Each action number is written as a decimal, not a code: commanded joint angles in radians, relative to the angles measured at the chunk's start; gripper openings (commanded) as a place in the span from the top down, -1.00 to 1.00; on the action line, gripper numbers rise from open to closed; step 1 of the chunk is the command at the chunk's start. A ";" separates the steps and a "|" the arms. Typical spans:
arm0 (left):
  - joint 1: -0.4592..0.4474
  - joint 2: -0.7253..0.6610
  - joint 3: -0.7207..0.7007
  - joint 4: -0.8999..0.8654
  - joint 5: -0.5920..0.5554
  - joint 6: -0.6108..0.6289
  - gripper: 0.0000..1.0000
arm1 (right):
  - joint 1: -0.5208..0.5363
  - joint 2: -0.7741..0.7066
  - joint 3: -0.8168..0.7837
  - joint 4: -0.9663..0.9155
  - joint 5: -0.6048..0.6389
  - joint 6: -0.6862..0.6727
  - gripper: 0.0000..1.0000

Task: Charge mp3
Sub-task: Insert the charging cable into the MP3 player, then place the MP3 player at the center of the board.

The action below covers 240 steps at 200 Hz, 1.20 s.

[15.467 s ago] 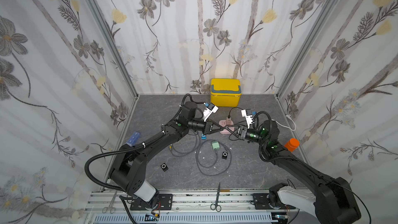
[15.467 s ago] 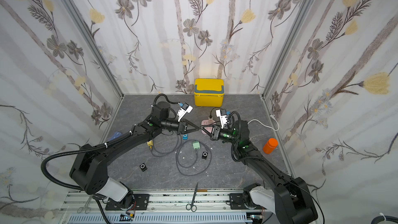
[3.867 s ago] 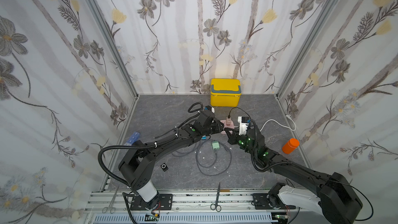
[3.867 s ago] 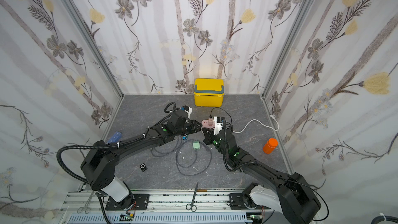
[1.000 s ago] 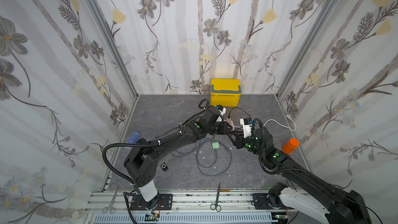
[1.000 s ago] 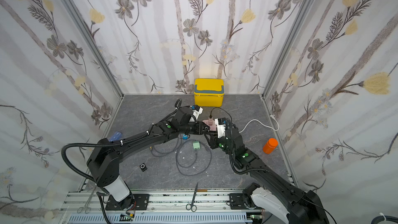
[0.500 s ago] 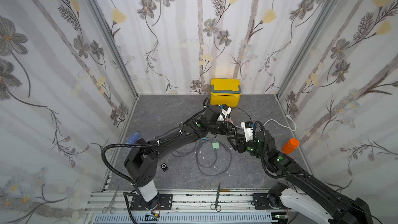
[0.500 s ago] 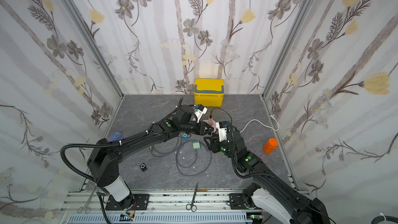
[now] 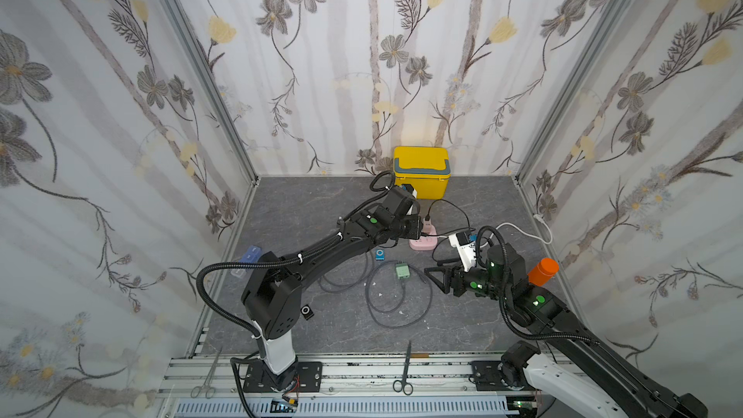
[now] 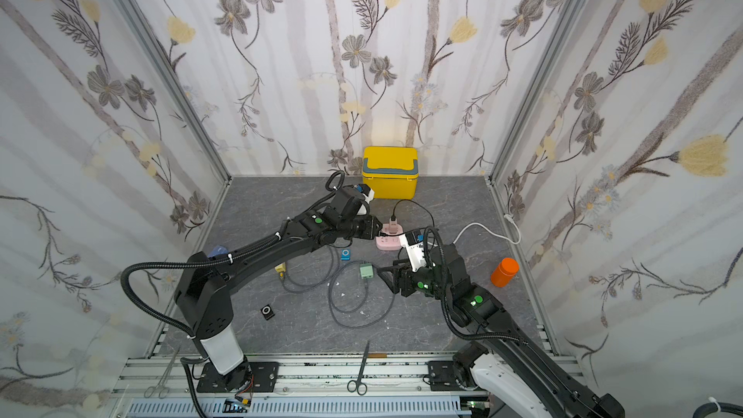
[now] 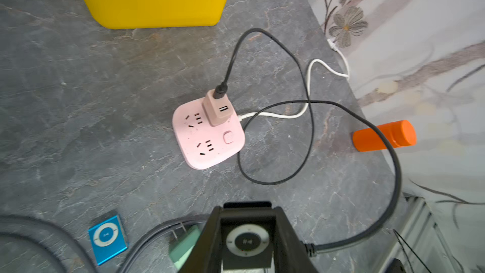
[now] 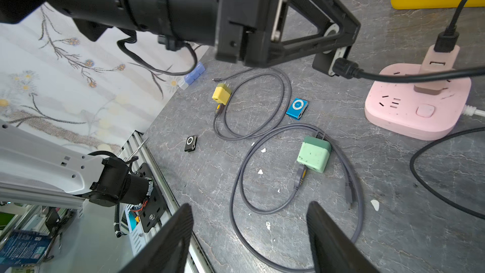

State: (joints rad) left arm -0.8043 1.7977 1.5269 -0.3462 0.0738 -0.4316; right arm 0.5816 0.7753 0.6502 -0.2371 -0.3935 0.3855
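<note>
My left gripper [image 11: 246,212] is shut on a black mp3 [image 11: 246,242] with a grey control wheel, held well above the table beside the pink power strip [image 11: 210,140]. A black cable [image 11: 309,116] sits plugged into the mp3's side and loops round to a pink adapter [image 11: 217,110] seated in the strip. In both top views the left gripper [image 9: 420,229] [image 10: 376,231] hovers at the strip's edge. My right gripper [image 9: 433,267] [image 12: 249,206] stands open and holds nothing, apart from the mp3, over a grey cable loop [image 12: 288,206].
On the table lie a blue mp3 [image 9: 380,254], a second black mp3 [image 9: 307,311], a green adapter [image 9: 402,271] and a yellow adapter [image 12: 221,94], each with grey cable. A yellow box [image 9: 421,172] stands at the back, an orange bottle [image 9: 542,271] at the right.
My right gripper has opened wider and drawn back from the left gripper toward the front right. The left gripper has moved too, still holding the black mp3.
</note>
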 commanded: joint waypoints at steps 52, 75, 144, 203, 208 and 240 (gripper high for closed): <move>-0.013 0.070 0.072 -0.029 -0.105 0.068 1.00 | -0.393 0.090 0.234 -0.009 -0.133 -0.087 -0.42; -0.046 0.101 0.111 -0.062 -0.141 0.078 1.00 | -0.517 0.187 0.274 0.050 -0.191 -0.065 -0.39; -0.179 0.260 0.215 -0.074 -0.075 0.023 0.98 | -0.657 0.383 0.345 0.094 -0.176 -0.063 -0.36; -0.266 0.505 0.492 -0.226 -0.089 0.027 0.98 | -0.669 0.470 0.330 0.125 -0.165 -0.052 -0.33; -0.269 0.521 0.506 -0.237 -0.089 0.026 0.99 | -0.670 0.479 0.330 0.125 -0.165 -0.051 -0.33; -0.296 0.588 0.563 -0.276 -0.062 0.022 0.98 | -0.670 0.518 0.333 0.118 -0.138 -0.054 -0.29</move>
State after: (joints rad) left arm -1.0859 2.3463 2.0499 -0.5587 0.0006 -0.4004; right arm -0.0898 1.2705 0.9821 -0.1467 -0.5514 0.3321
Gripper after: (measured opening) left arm 0.302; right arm 0.650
